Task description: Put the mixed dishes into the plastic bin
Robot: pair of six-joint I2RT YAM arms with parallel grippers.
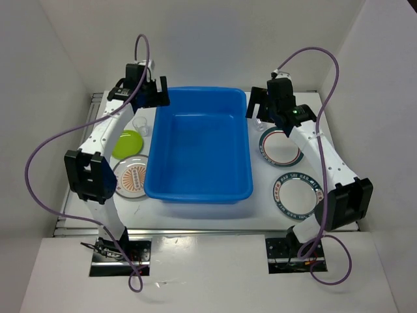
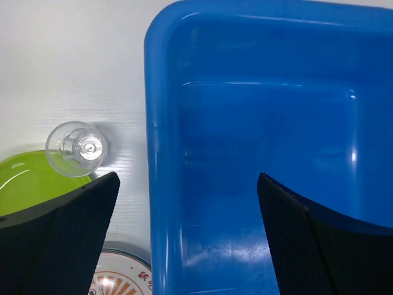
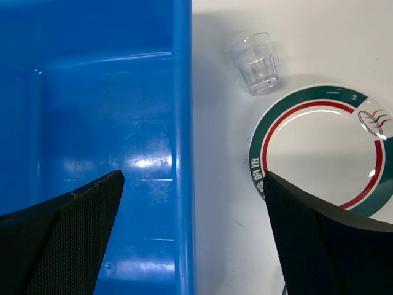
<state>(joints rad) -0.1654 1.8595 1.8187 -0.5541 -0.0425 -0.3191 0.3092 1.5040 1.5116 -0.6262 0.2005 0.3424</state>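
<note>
Plates (image 1: 128, 143) lie beside the bin (image 1: 199, 147). Your left gripper (image 2: 188, 178) and right gripper (image 3: 194, 174) are wide open, holding nothing

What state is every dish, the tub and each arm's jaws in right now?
Large blue plastic bin: upright, empty.
Lime-green round plate: flat on table.
Orange-patterned round plate: flat on table.
Small clear cup, left: standing on table.
Small clear cup, right: lying on its side on table.
Two white teal-rimmed round plates: flat on table.
Left jaws: open, empty.
Right jaws: open, empty.
</note>
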